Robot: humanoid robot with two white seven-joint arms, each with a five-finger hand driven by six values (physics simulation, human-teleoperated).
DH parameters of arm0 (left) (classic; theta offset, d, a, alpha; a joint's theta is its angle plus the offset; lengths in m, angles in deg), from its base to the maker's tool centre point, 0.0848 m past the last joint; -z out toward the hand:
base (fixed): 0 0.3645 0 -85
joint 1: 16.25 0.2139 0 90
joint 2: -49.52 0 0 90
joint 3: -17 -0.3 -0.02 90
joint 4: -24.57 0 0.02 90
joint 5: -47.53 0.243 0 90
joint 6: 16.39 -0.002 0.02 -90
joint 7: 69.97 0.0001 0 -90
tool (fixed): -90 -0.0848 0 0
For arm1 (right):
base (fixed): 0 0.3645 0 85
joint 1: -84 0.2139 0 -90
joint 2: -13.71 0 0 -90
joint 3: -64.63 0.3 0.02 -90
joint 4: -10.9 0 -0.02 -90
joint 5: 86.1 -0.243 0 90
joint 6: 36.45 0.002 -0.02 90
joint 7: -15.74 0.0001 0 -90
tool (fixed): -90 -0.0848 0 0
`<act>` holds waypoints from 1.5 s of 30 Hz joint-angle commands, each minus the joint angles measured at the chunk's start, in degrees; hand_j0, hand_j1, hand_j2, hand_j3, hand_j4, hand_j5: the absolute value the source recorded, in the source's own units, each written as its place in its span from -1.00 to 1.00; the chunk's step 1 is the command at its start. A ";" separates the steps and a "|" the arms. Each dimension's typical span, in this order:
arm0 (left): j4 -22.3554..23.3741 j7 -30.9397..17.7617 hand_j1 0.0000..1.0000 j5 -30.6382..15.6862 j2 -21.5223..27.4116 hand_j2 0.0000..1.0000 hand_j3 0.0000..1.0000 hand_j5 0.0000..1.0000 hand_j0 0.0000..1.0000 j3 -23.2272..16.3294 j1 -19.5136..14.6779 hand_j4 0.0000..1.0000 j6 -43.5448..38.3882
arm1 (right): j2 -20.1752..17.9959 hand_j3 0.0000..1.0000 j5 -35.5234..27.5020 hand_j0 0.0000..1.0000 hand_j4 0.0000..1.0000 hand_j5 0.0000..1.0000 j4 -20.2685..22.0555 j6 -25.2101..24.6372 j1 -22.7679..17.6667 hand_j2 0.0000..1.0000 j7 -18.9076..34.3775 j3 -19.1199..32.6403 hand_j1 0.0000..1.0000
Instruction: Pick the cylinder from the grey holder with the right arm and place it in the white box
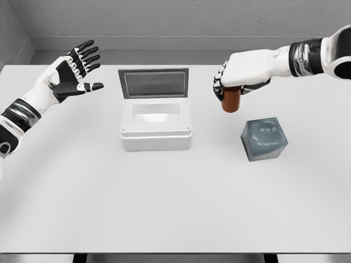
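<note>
A pale worktop (pixel 175 208) runs back to grey walls. The right hand (pixel 241 74) clasps the brown cylinder (pixel 231 100), lifted between the open-lidded white box (pixel 156 134) and the grey holder (pixel 264 139). Far left, the left hand (pixel 74 71) hovers with fingers spread.

White table (pixel 164 208): white box (pixel 156 129) (lid up), grey holder (pixel 264 139) resting on it.

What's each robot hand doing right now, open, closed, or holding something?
Left robot hand: open, fingers spread, holding nothing, raised at the table's left.
Right robot hand: closed on the brown cylinder, out of the grey holder.
</note>
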 commanded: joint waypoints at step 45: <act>-0.33 -0.01 1.00 -0.20 0.40 1.00 1.00 1.00 1.00 0.03 0.09 1.00 0.09 | 16.32 -0.04 -0.15 -0.04 -0.04 -0.04 -5.53 -0.16 3.52 -0.04 -0.02 -0.38 -0.04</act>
